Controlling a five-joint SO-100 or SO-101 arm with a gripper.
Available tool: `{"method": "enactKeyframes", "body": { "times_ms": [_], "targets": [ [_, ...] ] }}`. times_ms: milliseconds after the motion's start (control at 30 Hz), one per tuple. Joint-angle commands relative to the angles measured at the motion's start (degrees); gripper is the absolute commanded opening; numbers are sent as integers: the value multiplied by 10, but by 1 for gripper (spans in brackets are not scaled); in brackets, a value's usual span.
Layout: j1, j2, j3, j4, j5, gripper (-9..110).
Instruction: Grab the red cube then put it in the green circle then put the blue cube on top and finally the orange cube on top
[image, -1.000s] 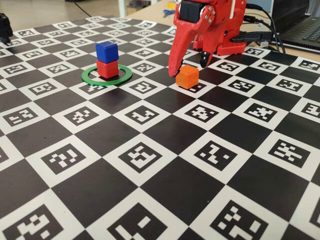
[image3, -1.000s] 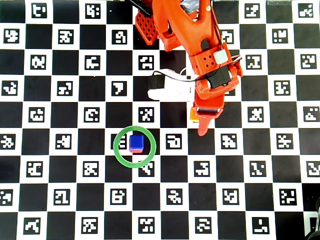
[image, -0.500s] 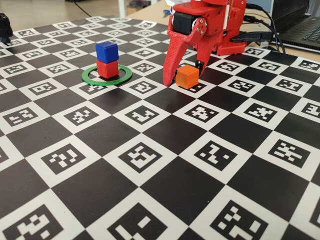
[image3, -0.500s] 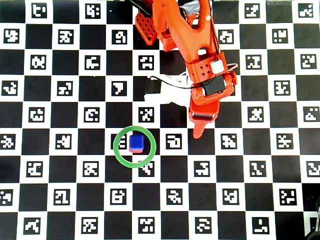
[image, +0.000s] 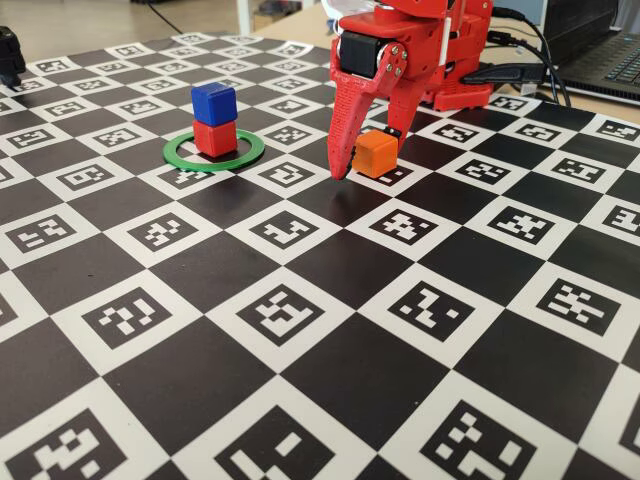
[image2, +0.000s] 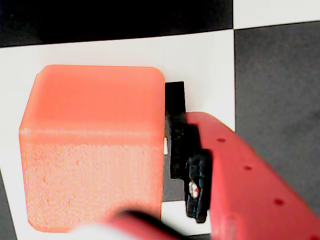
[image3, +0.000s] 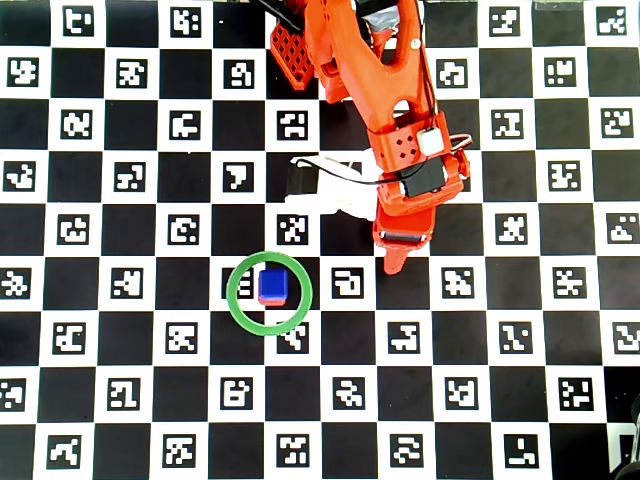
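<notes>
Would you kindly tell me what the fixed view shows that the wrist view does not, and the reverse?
Only the fixed view shows the blue cube stacked on the red cube inside the green circle, plus the whole checkered board. Only the wrist view shows, up close, a finger beside the cube's right face. Both show the orange cube on the board and the claw around it.

Looks like a robotics lab bench to us: the surface (image: 330, 400) is a checkerboard of fiducial markers, with a laptop (image: 608, 50) and cables (image: 530, 40) behind.
</notes>
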Motion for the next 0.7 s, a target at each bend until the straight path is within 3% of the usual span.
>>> {"method": "enactKeyframes", "body": {
  "times_ms": [0, 667],
  "targets": [
    [4, 7, -5, -9, -6, 33],
    [2, 17, 2, -15, -18, 19]
  ]
}}
